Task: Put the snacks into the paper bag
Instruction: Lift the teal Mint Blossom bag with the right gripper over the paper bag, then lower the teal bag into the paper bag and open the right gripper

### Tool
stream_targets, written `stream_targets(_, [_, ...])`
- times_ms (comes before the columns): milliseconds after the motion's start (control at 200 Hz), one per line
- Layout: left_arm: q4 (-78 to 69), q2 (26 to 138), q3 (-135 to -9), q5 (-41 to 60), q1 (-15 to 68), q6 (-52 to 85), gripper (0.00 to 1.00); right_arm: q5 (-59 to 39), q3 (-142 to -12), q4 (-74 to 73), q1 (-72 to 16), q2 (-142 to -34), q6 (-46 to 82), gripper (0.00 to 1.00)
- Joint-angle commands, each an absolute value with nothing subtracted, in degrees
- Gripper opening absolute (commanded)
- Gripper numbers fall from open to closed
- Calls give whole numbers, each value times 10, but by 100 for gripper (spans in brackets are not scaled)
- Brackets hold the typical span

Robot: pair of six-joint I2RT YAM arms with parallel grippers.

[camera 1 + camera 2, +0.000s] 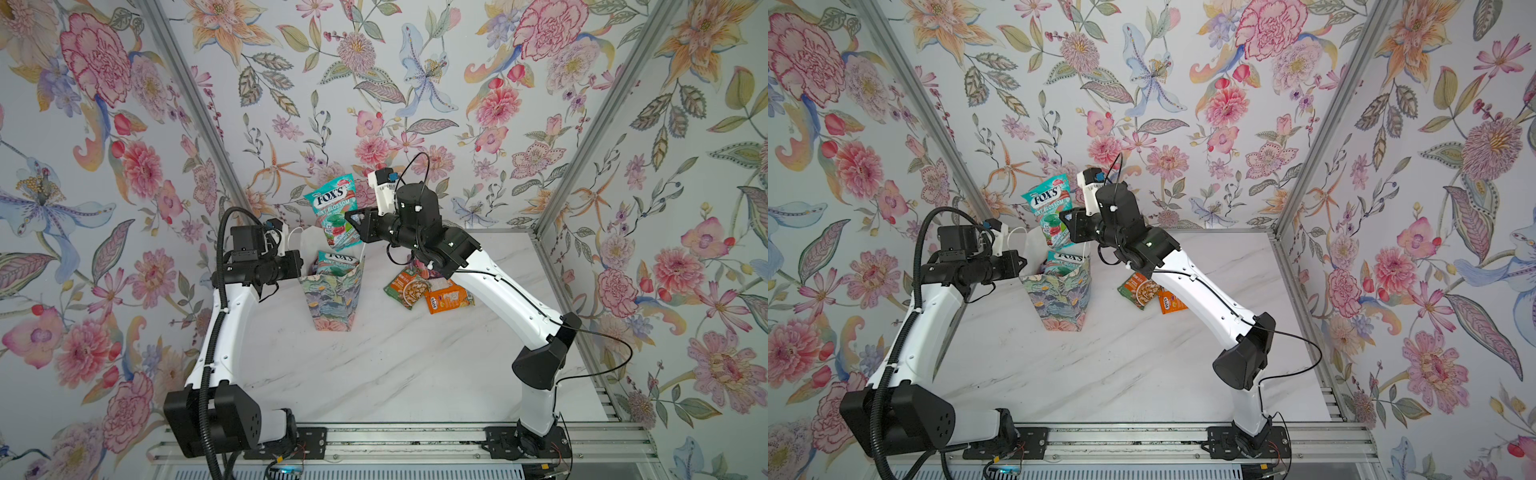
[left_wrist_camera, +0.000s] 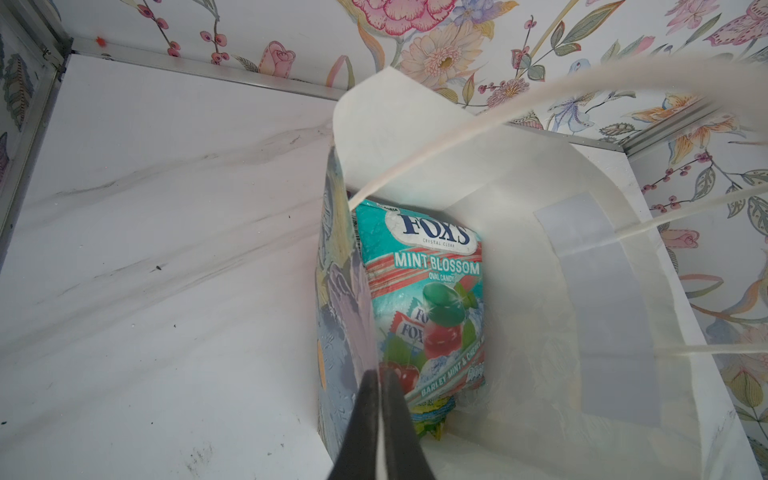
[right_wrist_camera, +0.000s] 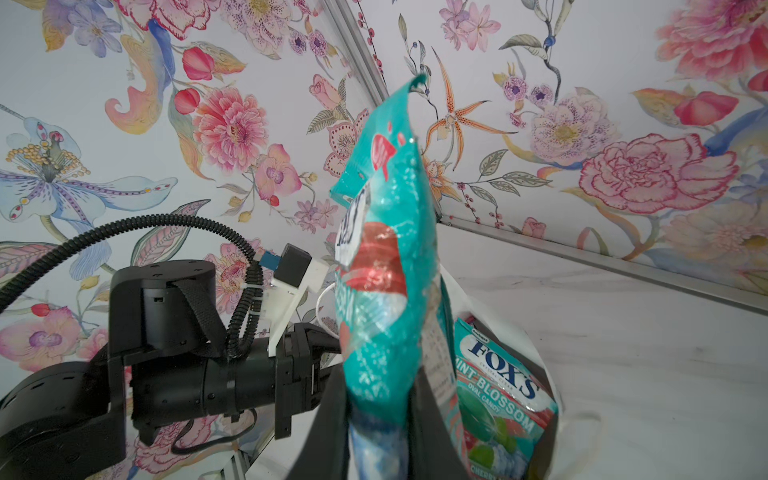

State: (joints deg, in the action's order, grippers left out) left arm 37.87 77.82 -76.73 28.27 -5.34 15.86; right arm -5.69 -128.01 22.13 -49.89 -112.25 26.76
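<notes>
Left of centre in both top views, on the white marbled worktop [image 1: 374, 374], the paper bag [image 1: 332, 305] stands upright with its mouth open. Its thin wall looks light and easily creased, so the left fingers [image 2: 368, 407], pressed together on the rim at the bag's left, seem well placed to steady it. Just above the mouth, the right fingers [image 3: 428, 424] pinch the side edge of a teal packet [image 1: 331, 208], which reaches above and below them. I judge it light, soft and glossy, likely to bend or slip, so a flat sealed edge should take a grip better than the puffy middle. A second teal packet [image 2: 428, 291] leans inside the bag against one wall. Right of the bag, a green pouch [image 1: 409, 289] and an orange pouch [image 1: 446, 300] lie touching on the worktop. Both teal packets read "FOX'S" and "MINT BLOSSOM"; the one inside adds "CRYSTAL CLEAR", "OVAL CANDY" and "BARLEY MINT & CHERRY". The pouches' writing is too small to read.
</notes>
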Motion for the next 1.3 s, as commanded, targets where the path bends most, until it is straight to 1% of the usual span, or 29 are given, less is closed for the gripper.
stream_targets(0, [371,772,-758,293,-50,158,3,-32,-1324,244,-506,-1141,246,0])
stream_targets(155, [370,773,-757,293,-49,157,3,-13,-1327,249,-511,-1160,245,0])
stream_targets(480, [369,773,-756,293,-50,156,3,-19,-1327,254,-516,-1199,270,0])
stream_targets(736, [370,773,-756,293,-50,155,3,-60,-1322,244,-519,-1220,318,0])
stream_targets(871, [370,773,-755,292,-49,153,3,-84,-1288,211,-518,-1214,352,0])
stream_targets(1151, [371,774,-755,292,-50,149,3,-93,-1212,151,-514,-1186,394,0])
stream_targets(1226, [371,774,-755,292,-50,149,3,-95,-1203,145,-512,-1183,399,9])
stream_targets(1291, [370,774,-754,292,-50,148,3,-96,-1201,142,-511,-1180,399,21])
